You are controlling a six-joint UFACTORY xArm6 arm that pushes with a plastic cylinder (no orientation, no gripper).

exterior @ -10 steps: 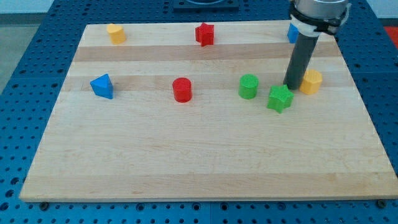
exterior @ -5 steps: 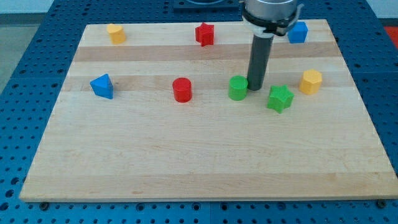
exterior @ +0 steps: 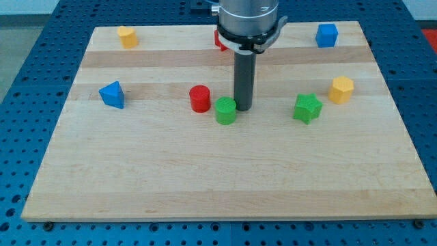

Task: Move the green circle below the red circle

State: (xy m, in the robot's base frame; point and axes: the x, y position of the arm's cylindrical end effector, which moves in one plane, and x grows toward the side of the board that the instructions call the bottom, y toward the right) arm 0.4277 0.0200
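Note:
The green circle (exterior: 226,110) is a short green cylinder near the middle of the wooden board (exterior: 218,178). The red circle (exterior: 199,98) is a short red cylinder just to its upper left, a small gap apart. My tip (exterior: 242,108) sits against the green circle's right side, at the lower end of the dark rod. The arm's body above the rod hides most of a red block (exterior: 218,39) at the view's top.
A green star (exterior: 307,108) and a yellow block (exterior: 341,89) lie at the view's right. A blue block (exterior: 327,35) is at top right, a yellow block (exterior: 126,35) at top left, a blue triangular block (exterior: 112,94) at left.
My tip has swept from the right side of the board to the left, pushing the green circle leftward until it sits close to the red circle's lower right.

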